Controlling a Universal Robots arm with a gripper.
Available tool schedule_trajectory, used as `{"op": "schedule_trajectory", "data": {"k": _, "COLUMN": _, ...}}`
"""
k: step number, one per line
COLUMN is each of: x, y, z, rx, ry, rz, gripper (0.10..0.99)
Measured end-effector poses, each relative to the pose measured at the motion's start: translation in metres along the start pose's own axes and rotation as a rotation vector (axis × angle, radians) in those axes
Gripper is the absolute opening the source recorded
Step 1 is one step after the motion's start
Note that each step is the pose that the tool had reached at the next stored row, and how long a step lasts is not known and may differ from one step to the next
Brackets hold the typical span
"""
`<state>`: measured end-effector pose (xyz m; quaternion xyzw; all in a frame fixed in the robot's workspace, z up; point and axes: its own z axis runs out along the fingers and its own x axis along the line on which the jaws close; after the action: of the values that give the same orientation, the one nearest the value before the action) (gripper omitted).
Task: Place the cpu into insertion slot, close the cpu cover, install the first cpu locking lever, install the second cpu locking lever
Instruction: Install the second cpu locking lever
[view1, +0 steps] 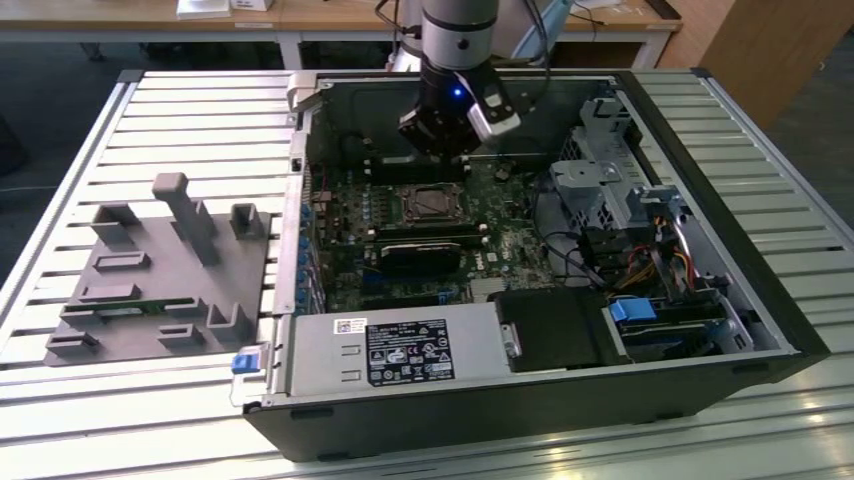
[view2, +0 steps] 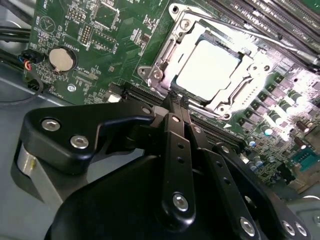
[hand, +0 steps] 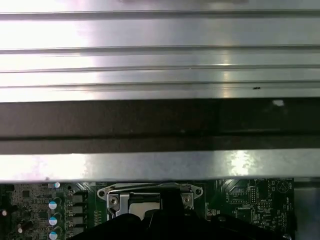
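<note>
Second wrist view: pincer (view2: 176, 100) clenched, fingertips pressed together, empty, poised just off the near edge of the insertion slot (view2: 172, 32). Cpu (view2: 207, 67) seated flat in the slot, bright silver top showing through the cpu cover (view2: 240, 95), which lies down around it. Exterior view: arm above the green circuit board (view1: 514, 215) inside an open computer case (view1: 534, 410) on a slatted metal table (view1: 174, 110); grey fixture block (view1: 160, 270) alongside, at that view's left.

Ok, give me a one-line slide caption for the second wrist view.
Closed gripper poised beside the insertion slot, the cpu seated under the shut cpu cover.
</note>
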<state>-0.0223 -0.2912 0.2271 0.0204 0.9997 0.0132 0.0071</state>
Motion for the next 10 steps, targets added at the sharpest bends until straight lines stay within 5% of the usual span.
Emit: {"op": "schedule_trajectory", "data": {"k": 10, "x": -0.0001, "y": -0.0119, "z": -0.0003, "rx": 0.0, "ry": 0.0, "rz": 0.0, "gripper": 0.106}}
